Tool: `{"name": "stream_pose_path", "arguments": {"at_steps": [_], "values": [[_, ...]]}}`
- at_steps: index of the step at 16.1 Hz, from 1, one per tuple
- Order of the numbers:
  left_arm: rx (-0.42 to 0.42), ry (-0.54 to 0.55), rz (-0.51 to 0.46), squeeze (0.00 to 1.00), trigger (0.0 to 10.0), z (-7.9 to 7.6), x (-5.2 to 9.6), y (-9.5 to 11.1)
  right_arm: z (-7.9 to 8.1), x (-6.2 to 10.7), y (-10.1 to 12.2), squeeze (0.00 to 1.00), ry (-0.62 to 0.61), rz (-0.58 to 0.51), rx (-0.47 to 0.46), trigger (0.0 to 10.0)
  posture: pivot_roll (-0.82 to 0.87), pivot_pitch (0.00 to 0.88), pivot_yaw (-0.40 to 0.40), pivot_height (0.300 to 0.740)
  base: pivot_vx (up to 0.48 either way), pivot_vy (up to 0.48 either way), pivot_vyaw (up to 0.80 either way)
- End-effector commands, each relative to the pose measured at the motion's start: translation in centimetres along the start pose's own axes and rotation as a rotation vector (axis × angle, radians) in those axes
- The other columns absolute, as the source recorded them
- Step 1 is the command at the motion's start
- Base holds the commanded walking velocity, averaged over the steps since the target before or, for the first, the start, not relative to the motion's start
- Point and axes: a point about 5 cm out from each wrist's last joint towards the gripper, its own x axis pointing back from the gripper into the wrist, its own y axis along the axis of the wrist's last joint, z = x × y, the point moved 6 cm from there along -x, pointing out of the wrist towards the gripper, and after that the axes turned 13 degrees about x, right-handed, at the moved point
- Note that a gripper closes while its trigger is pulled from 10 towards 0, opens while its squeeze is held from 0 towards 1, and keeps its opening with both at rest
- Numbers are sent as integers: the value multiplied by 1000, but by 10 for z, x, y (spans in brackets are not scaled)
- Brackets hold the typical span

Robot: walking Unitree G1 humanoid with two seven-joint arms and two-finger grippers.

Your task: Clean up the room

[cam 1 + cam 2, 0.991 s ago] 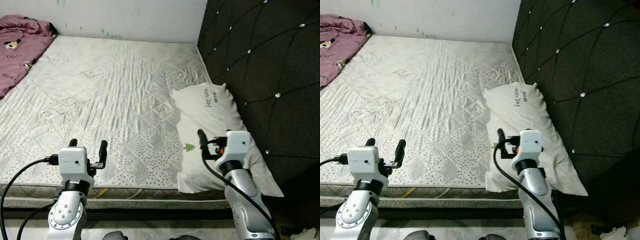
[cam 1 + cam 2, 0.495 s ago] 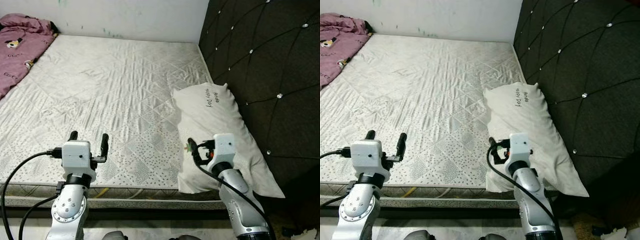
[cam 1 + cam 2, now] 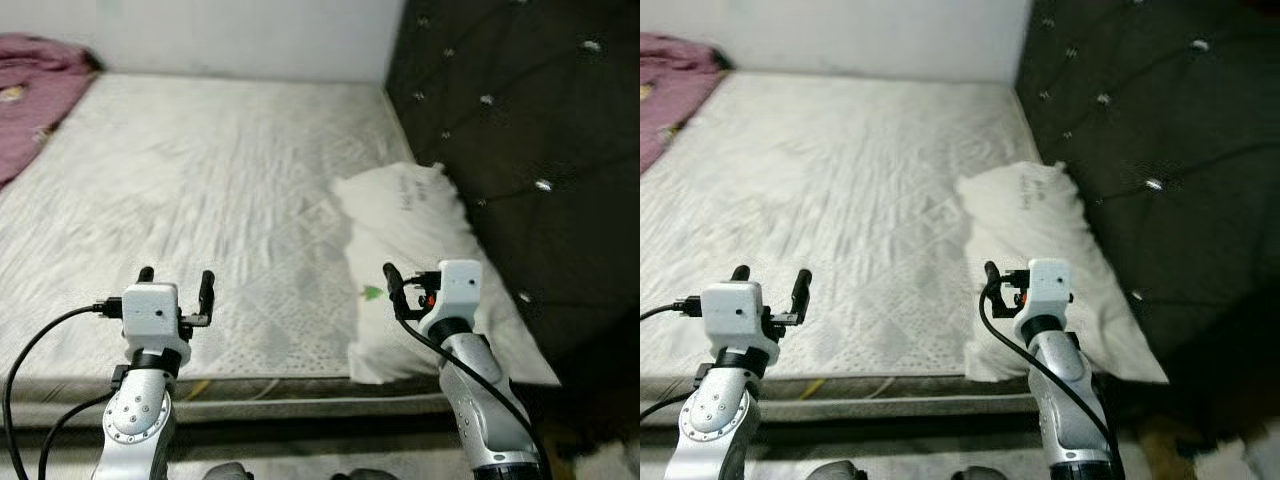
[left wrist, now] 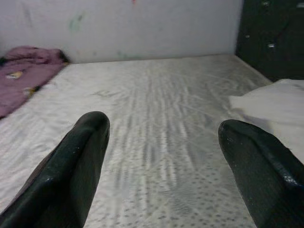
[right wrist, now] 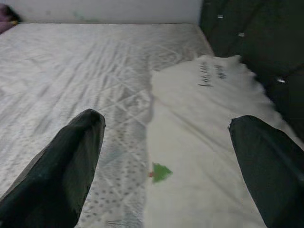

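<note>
Hovering over the pillow (image 3: pixel 420 225), the right end effector (image 5: pixel 166 137) gapes wide.

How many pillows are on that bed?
1. A white pillow lies along the mattress's right edge, against the dark headboard, just ahead of the right gripper. The purple blanket bunched at the far left could hide another.
</note>
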Motion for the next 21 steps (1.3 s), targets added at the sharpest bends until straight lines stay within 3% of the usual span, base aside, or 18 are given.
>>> {"name": "stream_pose_path", "arguments": {"at_steps": [1,7,21], "values": [[20,-2,25,0,10000,0,-2,-5,-4,-1,1,0,-13,-6,-1,10000,76,0,-44,740,0,0,0],[29,-19,37,0,10000,-2,-3,-7,-3,-2,1,0,-9,-6,3,10000,77,0,-44,740,0,161,0],[41,-32,46,0,10000,-7,-9,-7,-2,-7,2,0,-1,-1,7,10000,66,8,-46,740,0,474,0]]}}
